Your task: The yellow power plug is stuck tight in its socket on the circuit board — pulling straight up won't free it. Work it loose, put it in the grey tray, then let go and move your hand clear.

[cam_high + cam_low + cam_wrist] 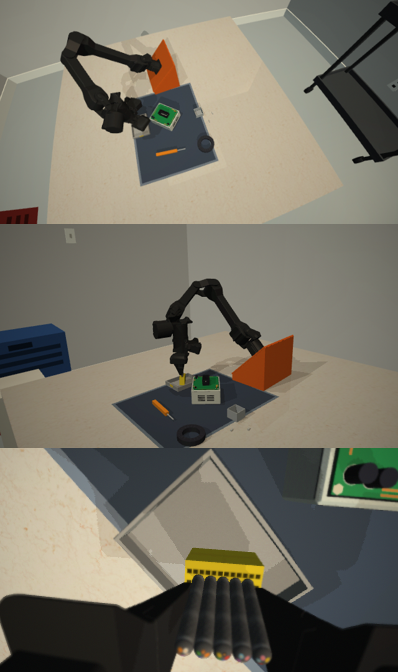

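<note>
The pincer [181, 375] [222, 593] points down over the grey tray [134, 134] [178, 389] [165, 493], pinching the yellow plug [182, 379] [225, 568]; the plug is right beneath it, within the tray's outline, though I can't tell whether it touches the bottom. Just beside the pincer stands the white box [171, 127] [196, 398] [350, 504] with the green circuit board [169, 119] [212, 384] [345, 465] on top, its black socket [163, 114] [206, 380] free of the plug; farther from the pincer, an orange-handled screwdriver [166, 152] [160, 407] lies on the dark mat [174, 168] [137, 407] [345, 603].
</note>
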Robot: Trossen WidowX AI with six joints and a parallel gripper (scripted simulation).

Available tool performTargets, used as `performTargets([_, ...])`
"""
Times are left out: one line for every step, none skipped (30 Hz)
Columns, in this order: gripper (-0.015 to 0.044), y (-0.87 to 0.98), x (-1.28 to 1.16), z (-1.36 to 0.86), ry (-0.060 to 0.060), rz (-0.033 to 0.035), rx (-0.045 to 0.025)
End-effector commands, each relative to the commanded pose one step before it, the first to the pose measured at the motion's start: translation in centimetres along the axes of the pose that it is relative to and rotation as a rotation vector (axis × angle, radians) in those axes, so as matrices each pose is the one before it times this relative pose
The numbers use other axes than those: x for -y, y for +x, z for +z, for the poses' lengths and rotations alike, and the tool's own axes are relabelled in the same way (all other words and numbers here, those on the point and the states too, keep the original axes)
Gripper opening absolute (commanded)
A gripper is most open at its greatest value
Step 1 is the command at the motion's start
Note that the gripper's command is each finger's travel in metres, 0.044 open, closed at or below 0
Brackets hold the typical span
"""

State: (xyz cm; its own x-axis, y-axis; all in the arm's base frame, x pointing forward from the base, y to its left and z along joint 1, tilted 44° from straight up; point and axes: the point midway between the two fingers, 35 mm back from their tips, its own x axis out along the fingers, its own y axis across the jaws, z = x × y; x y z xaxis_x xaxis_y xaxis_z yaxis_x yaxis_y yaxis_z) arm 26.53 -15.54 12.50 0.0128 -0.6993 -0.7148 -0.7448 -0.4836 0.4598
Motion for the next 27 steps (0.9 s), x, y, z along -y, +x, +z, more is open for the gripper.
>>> performTargets([0.0000,0.703,-0.441,0.350,0.0043,0.01729,0.01560])
performTargets([0.0000,0.000,0.000,0.000,0.0000,0.00000,0.00000])
performTargets([0.0000,0.000,0.000,0.000,0.0000,0.00000,0.00000])
performTargets([0.0000,0.000,0.000,0.000,0.0000,0.00000,0.00000])
performTargets([0.0000,0.000,0.000,0.000,0.0000,0.00000,0.00000])
performTargets([0.0000,0.000,0.000,0.000,0.0000,0.00000,0.00000])
performTargets([0.0000,0.000,0.000,0.000,0.0000,0.00000,0.00000])
performTargets([0.0000,0.000,0.000,0.000,0.0000,0.00000,0.00000])
performTargets([0.0000,0.000,0.000,0.000,0.0000,0.00000,0.00000])
performTargets([0.0000,-0.705,0.438,-0.340,-0.0040,-0.01757,-0.01608])
performTargets([0.0000,0.000,0.000,0.000,0.0000,0.00000,0.00000])
performTargets([0.0000,0.000,0.000,0.000,0.0000,0.00000,0.00000])
performTargets([0.0000,0.000,0.000,0.000,0.0000,0.00000,0.00000])
performTargets([0.0000,0.000,0.000,0.000,0.0000,0.00000,0.00000])
performTargets([0.0000,0.000,0.000,0.000,0.0000,0.00000,0.00000])
performTargets([0.0000,0.000,0.000,0.000,0.0000,0.00000,0.00000])
performTargets([0.0000,0.000,0.000,0.000,0.0000,0.00000,0.00000])
performTargets([0.0000,0.000,0.000,0.000,0.0000,0.00000,0.00000])
performTargets([0.0026,0.000,0.000,0.000,0.0000,0.00000,0.00000])
performTargets([0.0053,0.000,0.000,0.000,0.0000,0.00000,0.00000])
performTargets([0.0079,0.000,0.000,0.000,0.0000,0.00000,0.00000])
performTargets([0.0105,0.000,0.000,0.000,0.0000,0.00000,0.00000])
performTargets([0.0131,0.000,0.000,0.000,0.0000,0.00000,0.00000])
performTargets([0.0157,0.000,0.000,0.000,0.0000,0.00000,0.00000])
performTargets([0.0184,0.000,0.000,0.000,0.0000,0.00000,0.00000])
performTargets([0.0210,0.000,0.000,0.000,0.0000,0.00000,0.00000])
performTargets([0.0236,0.000,0.000,0.000,0.0000,0.00000,0.00000])
